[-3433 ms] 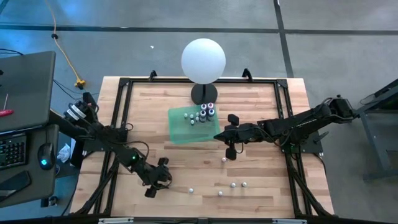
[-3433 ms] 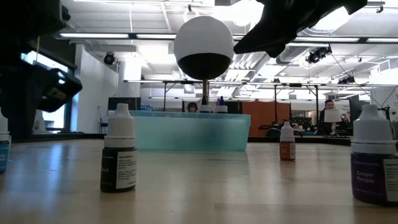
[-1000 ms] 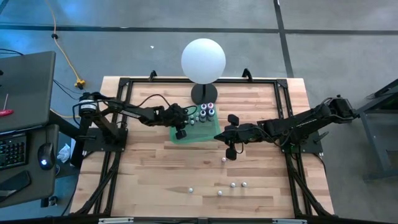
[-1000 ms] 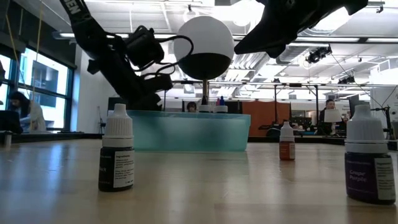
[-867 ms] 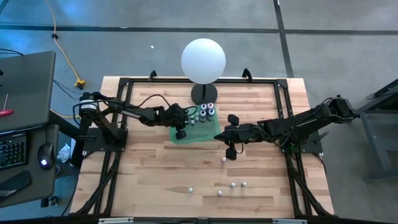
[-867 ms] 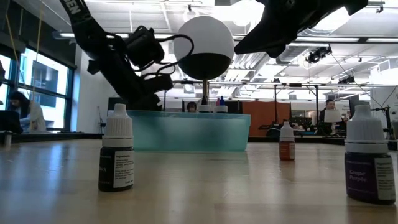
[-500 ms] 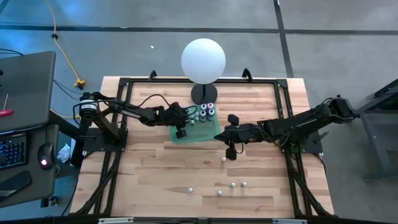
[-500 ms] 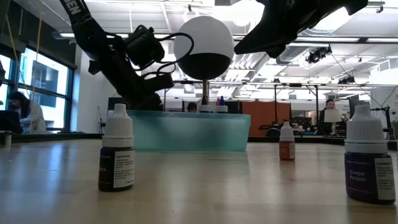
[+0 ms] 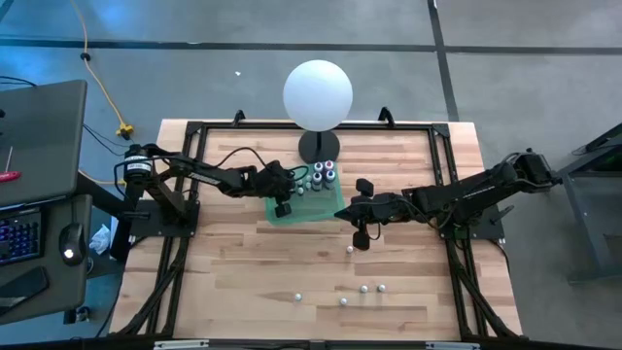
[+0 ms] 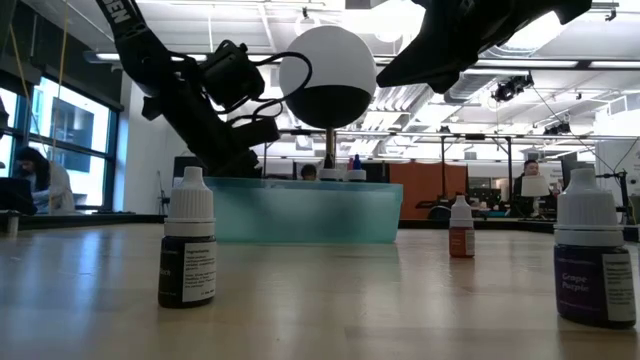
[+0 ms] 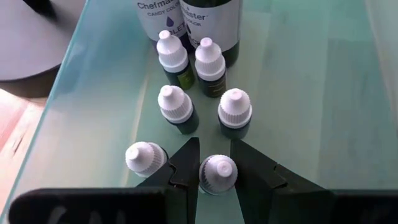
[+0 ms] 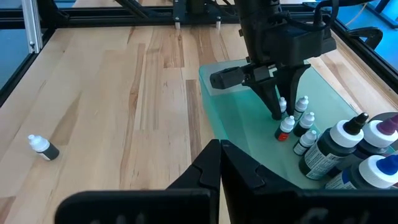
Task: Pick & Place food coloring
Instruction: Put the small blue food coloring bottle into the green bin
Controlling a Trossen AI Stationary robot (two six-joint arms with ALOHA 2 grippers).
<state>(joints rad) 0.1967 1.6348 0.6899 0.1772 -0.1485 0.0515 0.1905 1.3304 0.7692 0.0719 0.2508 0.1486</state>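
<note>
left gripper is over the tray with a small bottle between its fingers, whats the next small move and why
Probably open a little wider and lift straight up. The left gripper straddles a small bottle that stands on the green tray beside five others, so it looks placed. A sideways exit might knock its neighbours. The right gripper waits over the table.

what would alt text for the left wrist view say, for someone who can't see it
The left gripper points down with its two dark fingers either side of a small white-capped food coloring bottle on a pale green tray. Five more small bottles stand just beyond it, then two larger bottles.
</note>
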